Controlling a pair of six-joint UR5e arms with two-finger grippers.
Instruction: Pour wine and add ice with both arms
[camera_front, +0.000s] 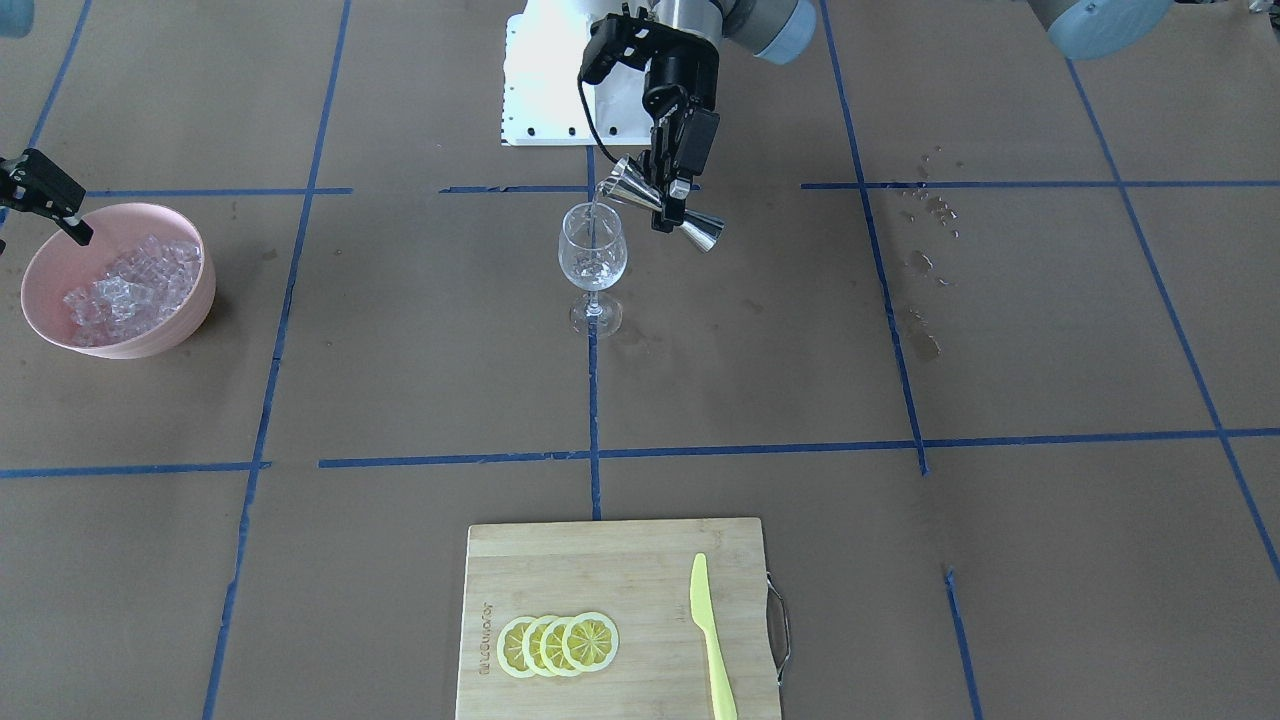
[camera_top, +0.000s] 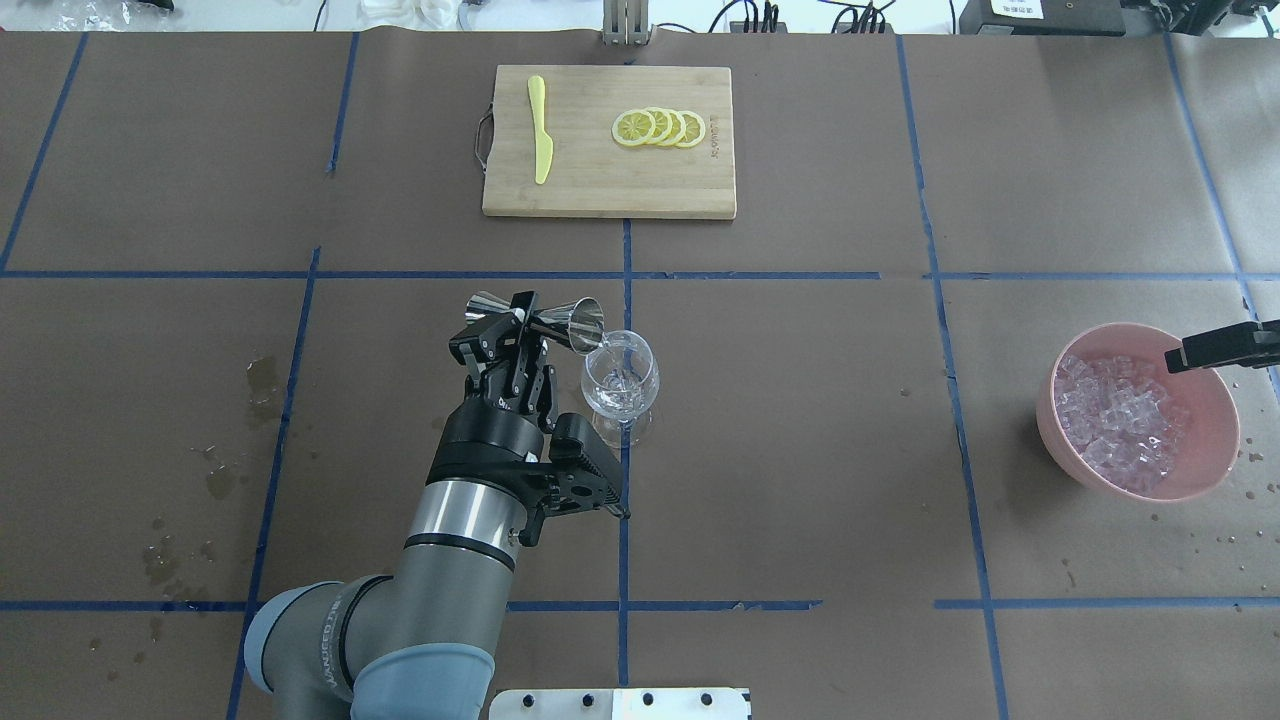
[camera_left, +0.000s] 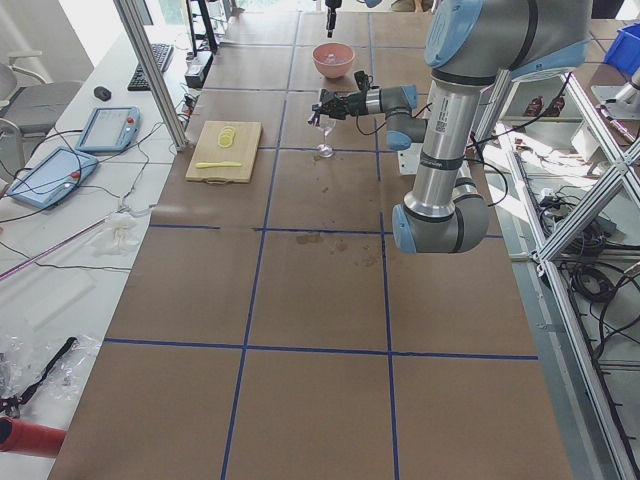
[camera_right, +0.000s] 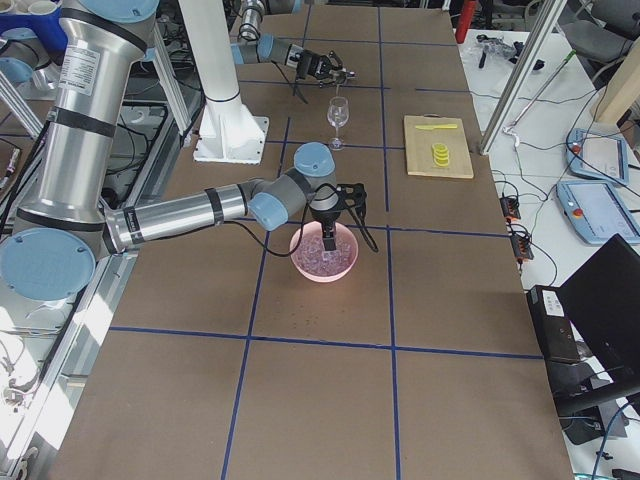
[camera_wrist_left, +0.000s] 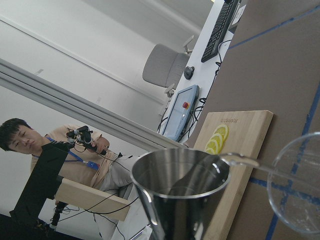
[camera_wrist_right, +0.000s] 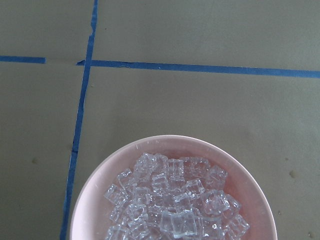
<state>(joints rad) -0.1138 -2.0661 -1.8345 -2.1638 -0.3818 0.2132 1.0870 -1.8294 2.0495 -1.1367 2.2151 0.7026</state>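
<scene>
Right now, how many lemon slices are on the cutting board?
4, in one overlapping row on the cutting board: the top slice nearest the yellow knife, then the second, third and fourth stepping away from it. Another hidden underneath cannot be ruled out.

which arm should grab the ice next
Right. The right gripper hangs over the pink bowl of ice; the left gripper is shut on the jigger, tilted at the wine glass.

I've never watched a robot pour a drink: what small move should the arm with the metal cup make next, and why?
The left gripper grips the jigger, tipped over the wine glass, and a thin stream runs into it. So it should probably hold that tilt until the stream ends.
</scene>
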